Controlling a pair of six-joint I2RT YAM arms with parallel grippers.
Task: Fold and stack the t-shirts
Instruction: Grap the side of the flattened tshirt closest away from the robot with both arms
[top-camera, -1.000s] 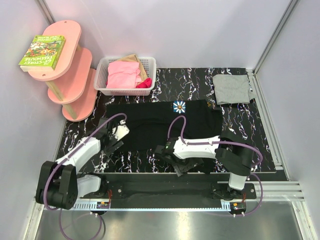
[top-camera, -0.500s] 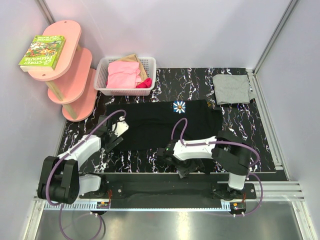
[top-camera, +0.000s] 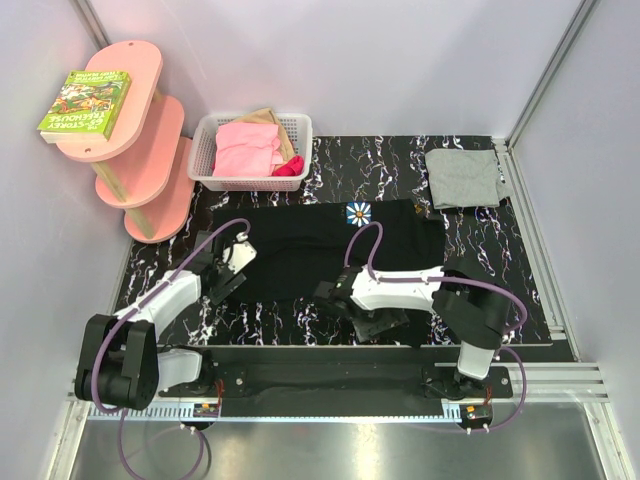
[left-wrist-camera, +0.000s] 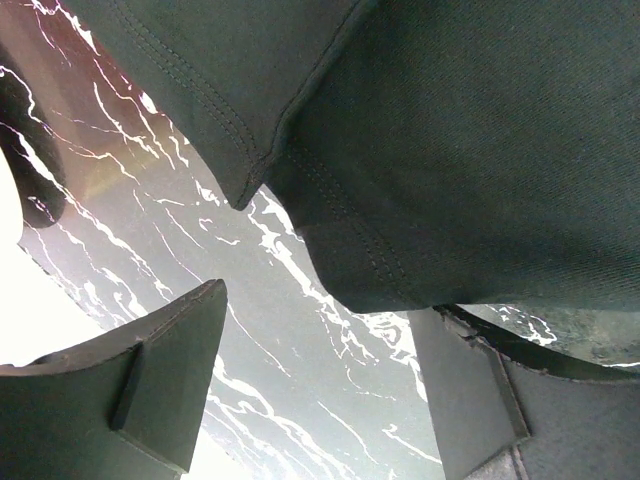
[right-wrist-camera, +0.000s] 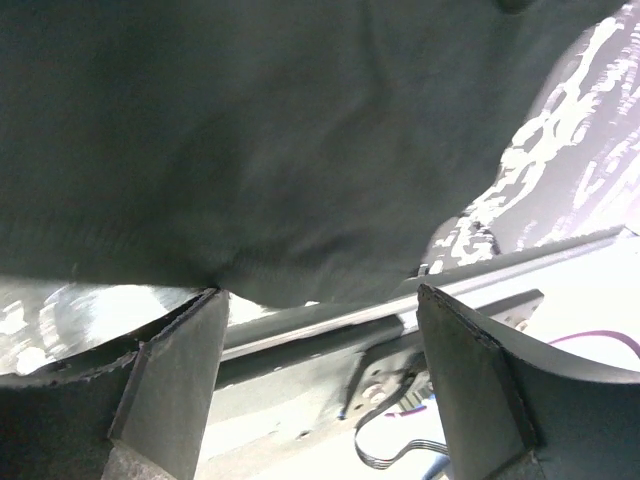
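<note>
The left gripper (left-wrist-camera: 320, 380) stands open over bare counter (left-wrist-camera: 300, 300), with the black shirt (left-wrist-camera: 440, 150) showing its hemmed left edge just ahead of the fingers. The right gripper (right-wrist-camera: 320, 340) is also open and empty at the shirt's near edge, by the counter's front rim. The grey shirt (top-camera: 462, 178) lies folded well beyond it, to its right.

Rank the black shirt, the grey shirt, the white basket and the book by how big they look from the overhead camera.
1. black shirt, largest by far
2. white basket
3. grey shirt and book look about alike. The book sits higher on the shelf, nearer the camera, so I won't rank them.
</note>
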